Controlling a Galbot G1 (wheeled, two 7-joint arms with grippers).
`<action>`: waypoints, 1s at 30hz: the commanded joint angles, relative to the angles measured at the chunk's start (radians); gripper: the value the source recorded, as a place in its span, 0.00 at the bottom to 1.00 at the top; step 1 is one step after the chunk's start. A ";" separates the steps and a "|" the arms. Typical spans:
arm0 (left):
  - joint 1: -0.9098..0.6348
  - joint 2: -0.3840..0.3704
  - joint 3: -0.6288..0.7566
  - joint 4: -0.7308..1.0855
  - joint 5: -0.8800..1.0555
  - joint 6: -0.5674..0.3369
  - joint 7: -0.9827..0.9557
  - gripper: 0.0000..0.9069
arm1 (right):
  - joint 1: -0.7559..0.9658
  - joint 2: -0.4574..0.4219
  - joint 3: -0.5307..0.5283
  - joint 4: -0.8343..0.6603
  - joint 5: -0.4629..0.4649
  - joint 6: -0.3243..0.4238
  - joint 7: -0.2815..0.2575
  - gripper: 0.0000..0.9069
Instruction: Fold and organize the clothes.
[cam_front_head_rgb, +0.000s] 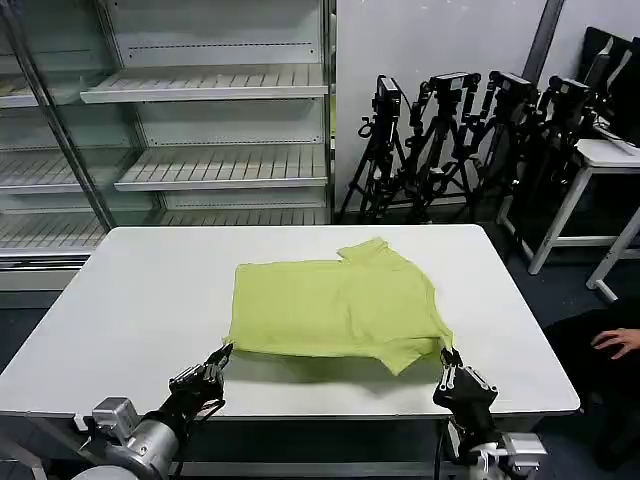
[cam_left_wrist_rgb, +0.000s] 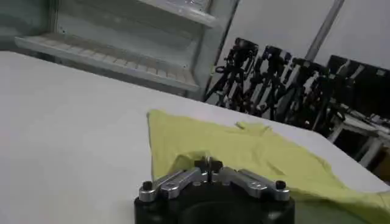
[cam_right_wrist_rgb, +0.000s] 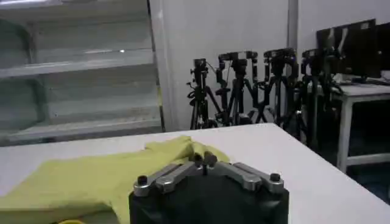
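One lime T-shirt (cam_front_head_rgb: 335, 308) lies on the one white table (cam_front_head_rgb: 140, 300). Two grippers sit at the table's near edge: the left gripper (cam_front_head_rgb: 222, 356) and the right gripper (cam_front_head_rgb: 449, 358). Behind the table stand several black tripods (cam_front_head_rgb: 450, 140), too clustered to count.

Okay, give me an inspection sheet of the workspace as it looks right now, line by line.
Surface: white table, flat, bare around the shirt.
Job's things: lime T-shirt lying partly folded near the table's middle, one sleeve toward the near right edge.
Clutter: nothing seen.
End effectors: left end effector at the shirt's near left corner, fingers together; right end effector at the near right sleeve, fingers together. Both pinch fabric.
Cables: black cables at the grippers.
Surroundings: empty shelving unit behind, tripods at the wall, another white table far right.
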 joint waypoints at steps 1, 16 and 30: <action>-0.094 -0.001 0.012 0.088 -0.014 -0.010 0.016 0.04 | 0.189 -0.066 0.030 -0.128 0.084 -0.020 0.000 0.00; -0.238 0.022 0.062 0.240 0.064 0.004 0.032 0.04 | 0.370 -0.168 -0.050 -0.272 0.125 -0.054 -0.025 0.00; -0.277 0.013 0.118 0.293 0.132 -0.002 0.035 0.04 | 0.491 -0.180 -0.150 -0.468 0.091 -0.054 -0.055 0.00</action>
